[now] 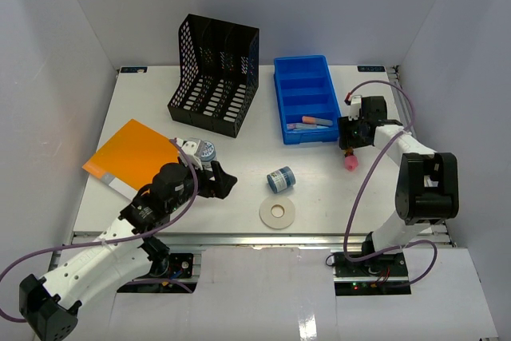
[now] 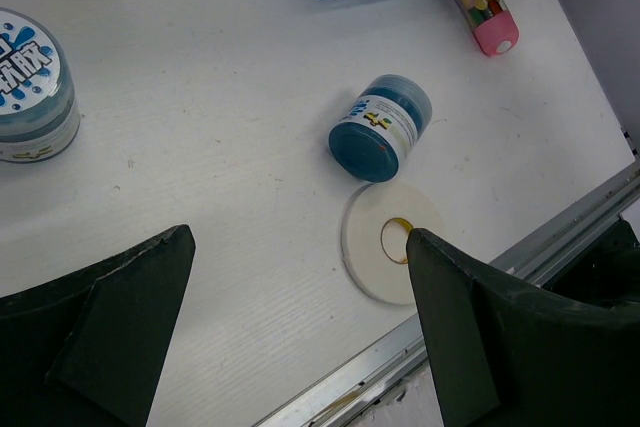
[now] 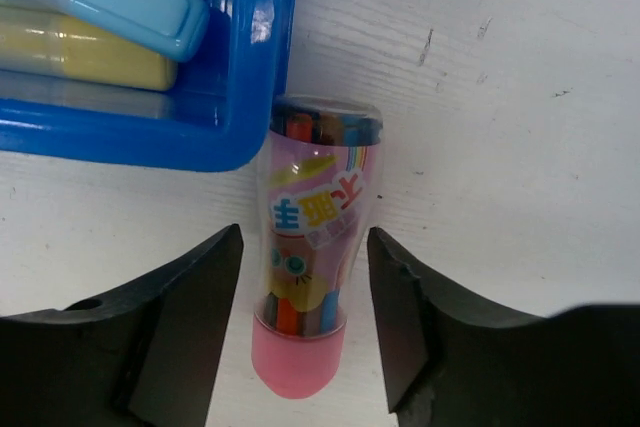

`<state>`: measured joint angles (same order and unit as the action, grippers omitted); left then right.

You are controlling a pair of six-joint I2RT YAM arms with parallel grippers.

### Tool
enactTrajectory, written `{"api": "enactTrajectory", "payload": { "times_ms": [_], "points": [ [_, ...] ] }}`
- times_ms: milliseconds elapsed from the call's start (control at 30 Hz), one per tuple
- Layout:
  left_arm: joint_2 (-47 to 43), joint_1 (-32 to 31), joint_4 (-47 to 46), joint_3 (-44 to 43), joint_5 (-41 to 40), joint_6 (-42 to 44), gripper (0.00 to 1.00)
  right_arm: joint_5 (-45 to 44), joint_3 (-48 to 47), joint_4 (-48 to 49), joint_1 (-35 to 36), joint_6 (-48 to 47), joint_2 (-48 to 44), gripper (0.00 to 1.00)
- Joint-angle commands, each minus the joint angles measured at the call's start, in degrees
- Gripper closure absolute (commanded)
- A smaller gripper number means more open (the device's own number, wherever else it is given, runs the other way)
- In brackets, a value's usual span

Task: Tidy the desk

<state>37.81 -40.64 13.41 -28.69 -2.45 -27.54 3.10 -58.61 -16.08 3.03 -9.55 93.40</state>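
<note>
A white desk (image 1: pixel 335 197) with metal-railed edges fills the overhead view, with both arms at its near edge. At the back stand a black mesh file rack (image 1: pixel 215 77) and, to its right, a blue compartment tray (image 1: pixel 311 140). An orange folder (image 1: pixel 136 153) lies at the left.

The left gripper (image 2: pixel 300 237) hangs over bare desk with its jaws spread wide and nothing between them. An upright blue-labelled jar (image 1: pixel 207 150) stands just beside it. Nearer the middle, a blue jar (image 1: pixel 279 180) lies on its side, close to a flat white tape roll (image 1: pixel 278 213).

The right gripper (image 3: pixel 305 237) is at the tray's near right corner. Its jaws are spread on either side of a pink-capped clear tube of coloured pencils (image 3: pixel 318 187), which lies on the desk with its far end against the tray.
</note>
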Motion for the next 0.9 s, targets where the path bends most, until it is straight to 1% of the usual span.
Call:
{"api": "enactTrajectory", "payload": {
  "times_ms": [0, 67, 133, 167, 233, 367, 433, 533, 600, 700, 733, 767, 867],
  "points": [
    [0.5, 0.2, 0.1, -0.1, -1.1, -0.8, 0.02, 0.1, -0.8, 4.5, 0.0, 0.4, 2.7, 0.43],
    [0.9, 0.2, 0.1, -0.1, -1.1, -0.8, 0.02, 0.1, -0.9, 4.9, -0.2, 0.6, 4.2, 0.46],
    [1.3, 0.2, 0.2, -0.1, -1.1, -0.7, 0.02, 0.2, -1.2, 5.1, -0.5, 1.1, 5.6, 0.53],
    [1.3, 0.2, 0.2, -0.1, -1.1, -0.7, 0.02, 0.3, -1.2, 5.1, -0.5, 1.2, 5.7, 0.53],
    [1.4, 0.2, 0.2, -0.1, -0.9, -0.8, 0.02, 1.0, -1.0, 5.0, -1.0, 1.7, 6.8, 0.61],
    [1.8, 0.2, 0.1, 0.2, -0.8, -1.4, 0.02, 2.1, 0.2, 5.1, -2.1, 1.6, 6.9, 0.66],
    [2.3, 0.2, -0.1, 0.2, -0.5, -1.8, 0.02, 2.6, 0.5, 5.0, -2.3, 1.5, 7.0, 0.62],
    [3.7, 0.2, -0.5, 0.1, 0.2, -2.2, 0.02, 2.7, 0.6, 4.8, -2.3, 1.6, 7.6, 0.50],
    [4.2, 0.2, -0.5, -0.2, 0.4, -2.3, 0.02, 2.8, 0.4, 4.8, -2.3, 1.6, 8.0, 0.45],
    [4.1, 0.2, -0.4, -0.4, 0.8, -2.4, 0.02, 2.9, 0.2, 4.3, -2.3, 1.6, 8.5, 0.34],
    [4.1, 0.2, -0.4, -0.4, 0.8, -2.4, 0.02, 2.7, 0.2, 4.2, -2.3, 1.6, 8.6, 0.34],
    [4.0, 0.2, -0.4, -0.4, 0.8, -2.4, 0.02, 2.5, 0.2, 4.3, -2.3, 1.5, 8.6, 0.27],
    [4.0, 0.2, -0.4, -0.4, 1.1, -2.7, 0.02, 2.2, 0.5, 4.4, -2.3, 1.3, 8.7, 0.25]
  ]
}}
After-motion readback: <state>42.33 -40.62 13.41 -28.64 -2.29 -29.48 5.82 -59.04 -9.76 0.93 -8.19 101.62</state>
